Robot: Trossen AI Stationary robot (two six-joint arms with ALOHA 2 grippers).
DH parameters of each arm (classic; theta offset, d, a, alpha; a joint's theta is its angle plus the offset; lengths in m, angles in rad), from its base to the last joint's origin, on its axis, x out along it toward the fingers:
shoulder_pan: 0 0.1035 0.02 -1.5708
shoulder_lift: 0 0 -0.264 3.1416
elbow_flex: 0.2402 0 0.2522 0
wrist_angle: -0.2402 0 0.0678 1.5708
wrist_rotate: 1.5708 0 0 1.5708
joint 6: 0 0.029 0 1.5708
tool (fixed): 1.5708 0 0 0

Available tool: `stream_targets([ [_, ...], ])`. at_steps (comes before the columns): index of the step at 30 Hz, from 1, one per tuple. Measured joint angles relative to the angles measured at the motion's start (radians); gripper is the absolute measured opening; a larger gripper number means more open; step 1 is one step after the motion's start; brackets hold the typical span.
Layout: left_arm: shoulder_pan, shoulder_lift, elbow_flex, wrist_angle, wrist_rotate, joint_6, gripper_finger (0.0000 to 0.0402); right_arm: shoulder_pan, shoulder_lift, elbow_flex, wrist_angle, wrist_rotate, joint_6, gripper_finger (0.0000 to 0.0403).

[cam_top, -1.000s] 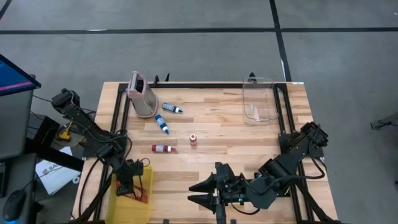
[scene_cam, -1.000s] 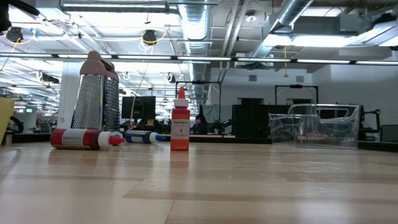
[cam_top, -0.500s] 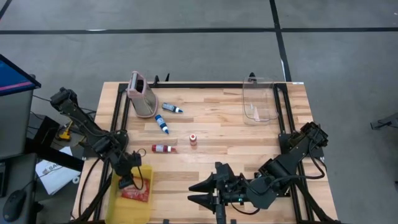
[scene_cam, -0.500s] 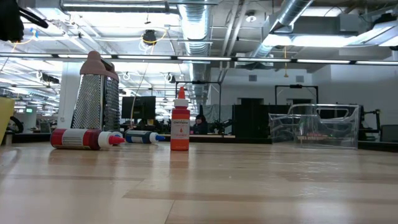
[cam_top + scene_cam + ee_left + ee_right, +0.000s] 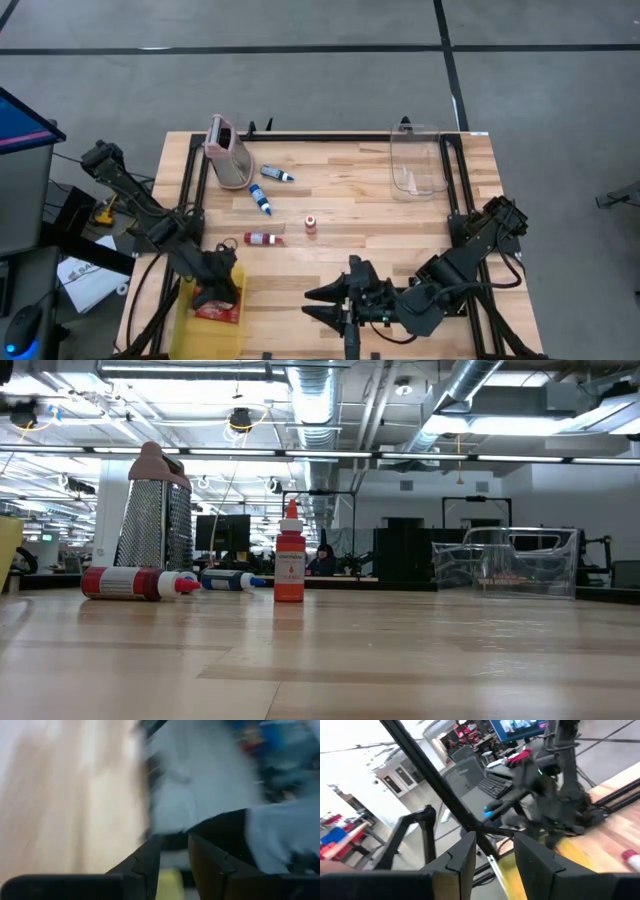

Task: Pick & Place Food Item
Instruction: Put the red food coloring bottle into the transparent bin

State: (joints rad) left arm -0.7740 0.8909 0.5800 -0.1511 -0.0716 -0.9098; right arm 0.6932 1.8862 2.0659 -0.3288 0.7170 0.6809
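Note:
The food item, a flat red packet (image 5: 217,311), lies in the yellow bin (image 5: 188,312) at the table's near left corner. My left gripper (image 5: 221,287) hangs just above the bin and the packet, tipped partway toward level. In the left wrist view its fingers (image 5: 150,862) stand a little apart with nothing between them. My right gripper (image 5: 318,304) waits open and empty near the table's front edge, pointing toward the bin; its wrist view shows the left arm (image 5: 547,785) over the bin (image 5: 520,865).
On the table's left half: a metal grater (image 5: 226,152), two blue tubes (image 5: 277,174) (image 5: 261,200), a red tube lying flat (image 5: 263,238) and a small upright red bottle (image 5: 311,223). A clear plastic container (image 5: 417,165) stands at the far right. Bare wood lies between.
My left gripper has risen out of the yellow bin and tipped from pointing down toward level, shifting slightly toward the table's right. The red packet stays lying in the bin.

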Motion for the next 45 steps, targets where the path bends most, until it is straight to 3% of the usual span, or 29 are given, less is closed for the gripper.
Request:
stream_targets([
  [3, 0.001, -0.020, 0.002, 0.150, -0.008, 0.182, 0.0096, 0.000, 0.000, 0.000, -0.069, 0.037, 0.050, 0.0122],
  [5, 0.001, -0.024, 0.016, 0.141, 0.006, 0.279, 0.0103, 0.000, 0.000, 0.000, -0.143, 0.069, 0.114, 0.0120],
  [9, 0.011, 0.001, 0.083, -0.072, 0.015, 0.306, 0.0129, 0.001, 0.000, 0.000, -0.341, 0.121, 0.315, 0.0118],
  [13, 0.045, 0.063, 0.199, -0.366, 0.054, 0.361, 0.0168, -0.001, 0.000, 0.000, -0.551, 0.090, 0.517, 0.0118],
  [20, 0.095, 0.123, 0.381, -0.690, -0.020, 0.461, 0.0199, -0.055, 0.000, 0.000, -0.705, -0.071, 0.551, 0.0118],
  [26, 0.161, 0.169, 0.393, -0.805, -0.009, 0.579, 0.0197, -0.100, 0.000, 0.000, -0.756, -0.132, 0.516, 0.0118],
  [33, 0.326, 0.189, 0.272, -0.739, -0.115, 0.716, 0.0217, -0.088, 0.000, 0.000, -0.751, -0.117, 0.500, 0.0118],
  [38, 0.473, 0.165, 0.148, -0.634, -0.023, 0.793, 0.0217, -0.068, 0.000, 0.000, -0.732, -0.083, 0.506, 0.0118],
  [45, 0.605, 0.165, 0.136, -0.615, 0.003, 0.829, 0.0216, -0.032, 0.000, 0.000, -0.732, -0.052, 0.560, 0.0118],
])
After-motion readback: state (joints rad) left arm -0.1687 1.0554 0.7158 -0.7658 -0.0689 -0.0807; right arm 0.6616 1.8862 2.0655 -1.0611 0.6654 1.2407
